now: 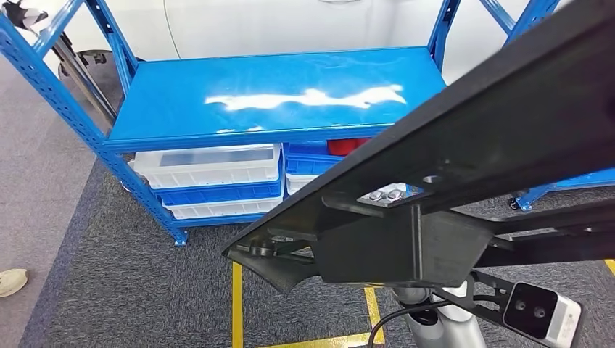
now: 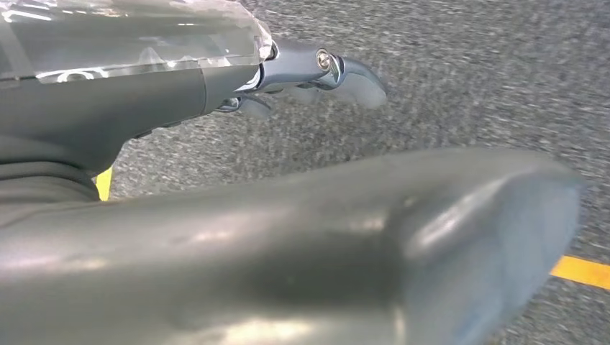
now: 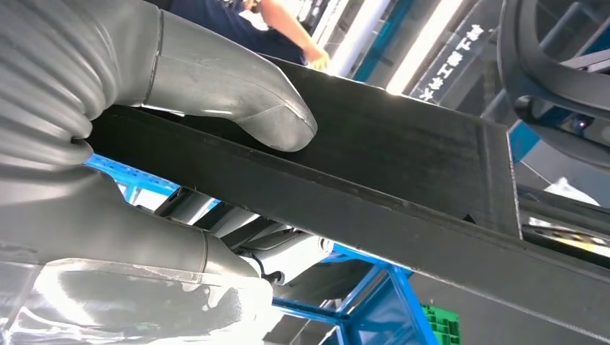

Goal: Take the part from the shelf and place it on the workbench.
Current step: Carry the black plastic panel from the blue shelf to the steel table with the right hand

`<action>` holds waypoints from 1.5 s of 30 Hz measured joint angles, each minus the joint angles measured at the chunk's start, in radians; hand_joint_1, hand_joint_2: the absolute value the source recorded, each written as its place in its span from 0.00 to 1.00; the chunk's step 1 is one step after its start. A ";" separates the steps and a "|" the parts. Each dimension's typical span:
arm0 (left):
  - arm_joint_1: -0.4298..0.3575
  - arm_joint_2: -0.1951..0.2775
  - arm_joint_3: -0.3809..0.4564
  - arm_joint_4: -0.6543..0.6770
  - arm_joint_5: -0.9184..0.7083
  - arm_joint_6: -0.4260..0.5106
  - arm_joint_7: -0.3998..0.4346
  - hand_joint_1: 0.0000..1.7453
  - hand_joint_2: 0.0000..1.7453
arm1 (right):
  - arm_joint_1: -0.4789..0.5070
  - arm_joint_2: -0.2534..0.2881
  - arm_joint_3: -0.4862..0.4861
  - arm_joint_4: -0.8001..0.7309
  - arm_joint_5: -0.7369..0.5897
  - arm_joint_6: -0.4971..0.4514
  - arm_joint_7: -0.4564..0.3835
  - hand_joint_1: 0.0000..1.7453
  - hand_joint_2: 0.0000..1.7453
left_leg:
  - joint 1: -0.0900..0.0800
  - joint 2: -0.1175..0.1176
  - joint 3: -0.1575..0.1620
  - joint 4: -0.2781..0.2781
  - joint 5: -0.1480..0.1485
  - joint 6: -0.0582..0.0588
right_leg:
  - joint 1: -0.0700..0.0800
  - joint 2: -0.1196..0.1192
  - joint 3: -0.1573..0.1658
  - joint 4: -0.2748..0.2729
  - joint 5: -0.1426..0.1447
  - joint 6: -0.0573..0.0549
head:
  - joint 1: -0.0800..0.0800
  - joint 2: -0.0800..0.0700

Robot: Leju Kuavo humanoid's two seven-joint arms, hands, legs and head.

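The part [image 1: 450, 167] is a long black flat frame with a bracket and an opening, slanting across the head view in front of the blue shelf [image 1: 275, 94]. My right hand [image 3: 108, 144] grips it: the grey thumb [image 3: 244, 100] presses on one face of the black part [image 3: 403, 165], and the fingers wrap under it. In the head view the part hides most of that hand, and the right forearm [image 1: 435, 322] comes up beneath it. My left hand [image 2: 216, 230] hangs over grey carpet with its fingers [image 2: 338, 72] apart and nothing in them.
The shelf's top board is bare and glossy. Below it stand white and blue bins [image 1: 210, 170] and something red [image 1: 348, 145]. Yellow tape lines [image 1: 237, 304] mark the grey carpet. A shoe [image 1: 11, 281] lies at the far left. A person [image 3: 280, 29] stands behind the part.
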 joint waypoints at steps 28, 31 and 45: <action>0.006 -0.048 0.009 0.000 -0.018 0.026 0.019 0.00 0.00 | 0.015 -0.022 0.054 0.037 0.062 -0.019 0.000 1.00 1.00 | 0.006 0.005 -0.147 0.143 -0.013 -0.014 | -0.007 -0.001 0.096 -0.027 -0.066 -0.008 | 0.000 0.000; 0.005 -0.049 0.010 0.000 -0.018 0.027 0.019 0.00 0.00 | 0.016 -0.020 0.053 0.036 0.062 -0.015 0.000 1.00 1.00 | 0.007 0.003 -0.036 -0.040 0.042 -0.008 | -0.006 0.001 0.083 -0.012 -0.067 0.003 | 0.000 0.000; 0.002 -0.061 0.022 0.000 -0.008 0.042 0.028 0.00 0.00 | 0.033 -0.013 0.050 -0.009 0.056 0.020 -0.001 1.00 1.00 | 0.002 0.064 -0.035 -0.078 0.051 0.038 | -0.006 -0.030 0.017 0.101 -0.080 0.035 | 0.000 0.000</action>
